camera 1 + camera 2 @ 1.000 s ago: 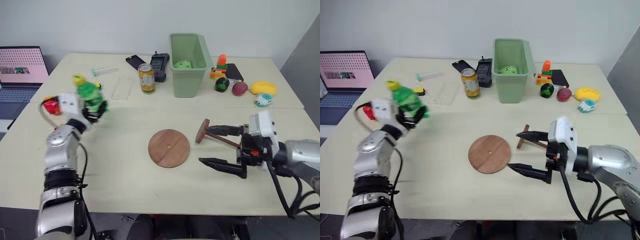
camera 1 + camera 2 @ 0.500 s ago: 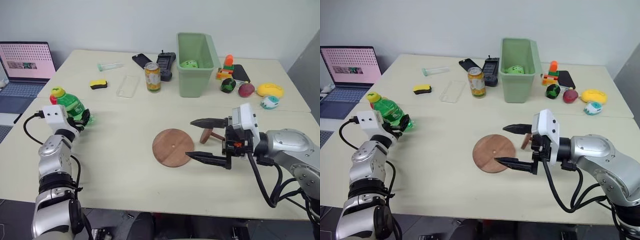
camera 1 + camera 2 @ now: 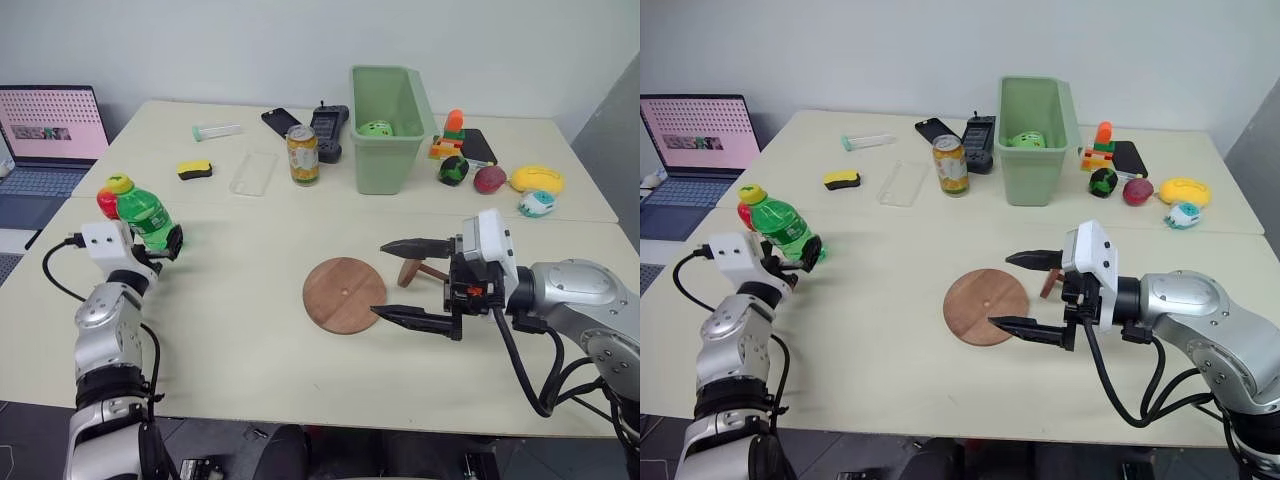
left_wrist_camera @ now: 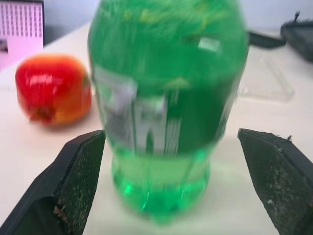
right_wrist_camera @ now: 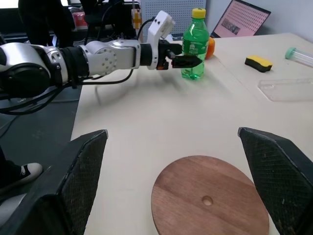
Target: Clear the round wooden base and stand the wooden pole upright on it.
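The base [image 3: 344, 295] lies bare in the middle of the table [image 3: 240, 330], so the clearing step looks done. The green bottle [image 3: 146, 213] stands far off at the table's left edge, beside a red fruit [image 4: 53, 96]. The left gripper [image 4: 171, 181] has its fingers wide apart on either side of the bottle, not touching it. The pole [image 3: 422, 270] lies flat just right of the base, behind the right gripper [image 3: 408, 281], whose fingers are spread and hold nothing. Next, the right gripper probably needs to reach back, close on the pole and stand it on the base.

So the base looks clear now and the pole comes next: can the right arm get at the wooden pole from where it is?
Probably yes. The wooden pole lies on the table right behind the right gripper, whose jaws stand open, and nothing sits between them. The round wooden base lies bare beside it.
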You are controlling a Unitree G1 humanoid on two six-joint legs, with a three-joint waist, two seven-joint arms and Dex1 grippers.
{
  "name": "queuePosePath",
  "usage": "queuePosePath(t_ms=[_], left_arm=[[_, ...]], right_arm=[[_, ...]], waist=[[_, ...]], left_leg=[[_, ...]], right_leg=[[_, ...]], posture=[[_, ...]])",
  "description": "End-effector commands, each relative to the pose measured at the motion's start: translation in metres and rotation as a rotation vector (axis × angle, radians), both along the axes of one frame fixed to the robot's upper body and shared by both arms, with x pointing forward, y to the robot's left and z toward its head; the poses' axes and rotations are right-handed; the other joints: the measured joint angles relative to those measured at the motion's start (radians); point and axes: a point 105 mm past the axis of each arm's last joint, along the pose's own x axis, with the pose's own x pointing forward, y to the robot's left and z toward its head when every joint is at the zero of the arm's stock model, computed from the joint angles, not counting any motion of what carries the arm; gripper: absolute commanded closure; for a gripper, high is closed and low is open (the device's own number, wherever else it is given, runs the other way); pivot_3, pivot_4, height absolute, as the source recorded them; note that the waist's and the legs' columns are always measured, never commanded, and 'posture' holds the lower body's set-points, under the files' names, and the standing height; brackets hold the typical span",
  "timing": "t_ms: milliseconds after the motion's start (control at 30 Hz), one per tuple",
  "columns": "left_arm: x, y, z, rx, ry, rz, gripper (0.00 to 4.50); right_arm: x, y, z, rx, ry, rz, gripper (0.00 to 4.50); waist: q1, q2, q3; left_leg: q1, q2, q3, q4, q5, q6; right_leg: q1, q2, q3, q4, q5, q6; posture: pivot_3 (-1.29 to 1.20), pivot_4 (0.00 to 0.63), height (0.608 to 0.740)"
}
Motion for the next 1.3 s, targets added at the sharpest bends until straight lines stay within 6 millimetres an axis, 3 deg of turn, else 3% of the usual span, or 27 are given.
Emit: queuePosePath(t_ms=[33,200,333,433,500,667,933,1100,1300], left_arm=[[-0.019,0.011,0.013,0.055,-0.017,0.021,0.0],[-0.049,0.012,0.01,0.187,0.069,-0.056,0.0],[-0.07,-0.02,0.022,0.387,0.087,-0.233,0.0],[-0.087,-0.086,0.023,0.445,0.079,-0.53,0.0],[-0.089,-0.132,0.029,0.389,0.062,-0.737,0.0],[-0.093,-0.2,0.045,0.41,0.076,-1.184,0.0],[-0.111,-0.231,0.055,0.514,0.118,-1.533,0.0],[-0.11,-0.244,0.06,0.558,0.066,-1.581,0.0],[-0.104,-0.258,0.049,0.677,0.042,-1.573,0.0]], right_arm=[[-0.001,-0.005,0.005,0.0,-0.066,-0.031,0.0],[0.003,-0.016,0.002,-0.009,-0.085,-0.113,0.0],[0.006,-0.041,0.002,-0.037,-0.076,-0.233,0.0],[0.007,-0.067,0.006,-0.062,-0.083,-0.362,0.0],[0.003,-0.076,0.003,-0.103,-0.054,-0.404,0.0],[0.004,-0.098,-0.028,-0.359,0.048,-0.482,0.0],[0.027,-0.104,-0.039,-0.458,0.11,-0.537,0.0],[0.041,-0.093,-0.042,-0.523,0.125,-0.503,0.0],[0.074,-0.085,-0.044,-0.632,0.234,-0.498,0.0]], waist=[[0.0,0.0,0.0],[0.0,0.0,0.0],[0.004,0.0,0.0],[0.015,0.0,0.0],[0.022,0.003,0.001],[0.018,0.005,0.001],[-0.026,0.007,0.002],[-0.021,0.007,0.002],[-0.022,0.008,0.003]], left_leg=[[0.0,0.0,0.0,0.0,0.0,0.0],[0.0,0.001,0.0,-0.001,0.0,0.0],[0.001,0.0,0.0,-0.001,0.0,0.0],[0.0,0.0,-0.001,-0.001,0.0,0.0],[0.002,-0.001,-0.001,-0.002,0.0,0.0],[0.008,0.001,0.0,-0.001,0.0,0.0],[0.009,0.001,0.004,-0.006,-0.001,0.001],[0.007,0.001,0.002,-0.005,-0.001,0.001],[0.006,0.0,0.002,-0.004,-0.001,0.001]], right_leg=[[0.0,0.0,0.0,0.0,0.0,0.0],[0.0,0.0,0.001,0.0,0.0,0.0],[0.001,-0.001,0.002,-0.001,0.0,0.0],[0.003,-0.001,0.003,-0.004,0.0,0.0],[0.007,-0.002,0.003,-0.007,0.0,0.0],[0.013,0.003,0.001,-0.007,0.001,-0.002],[0.011,0.007,0.002,-0.009,0.001,-0.002],[0.011,0.006,0.002,-0.01,0.001,-0.002],[0.009,0.006,0.002,-0.01,0.001,-0.001]], posture=[[0.0,0.15,0.74],[0.0,0.15,0.74],[0.0,0.15,0.74],[0.0,0.15,0.74],[0.0,0.15,0.74],[0.0,0.15,0.74],[0.0,0.15,0.74],[0.0,0.15,0.74],[0.0,0.15,0.74]])
